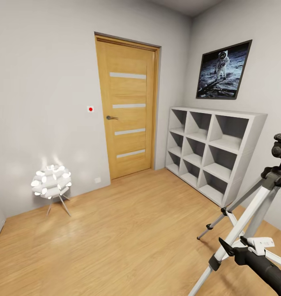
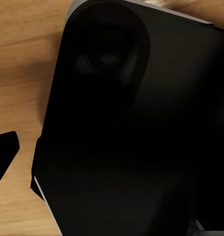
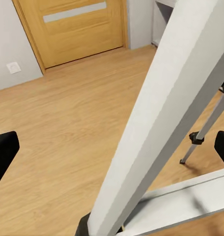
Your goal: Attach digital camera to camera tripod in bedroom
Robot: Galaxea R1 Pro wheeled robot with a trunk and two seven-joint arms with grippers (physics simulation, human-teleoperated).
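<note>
Wood-floored bedroom (image 1: 116,230), camera tripod (image 1: 255,209) cropped, right end effector (image 1: 235,250) spread wide

Home room: wooden door (image 1: 127,107), cube shelf (image 1: 210,153), spiky lamp (image 1: 51,182).

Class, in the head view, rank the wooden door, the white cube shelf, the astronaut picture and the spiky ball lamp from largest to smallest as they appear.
1. Wooden door
2. White cube shelf, close behind the door
3. Astronaut picture
4. Spiky ball lamp

Silver-grey camera tripod (image 1: 255,205), honey-wood door (image 1: 126,107), white spiky lamp (image 1: 52,183).
</note>
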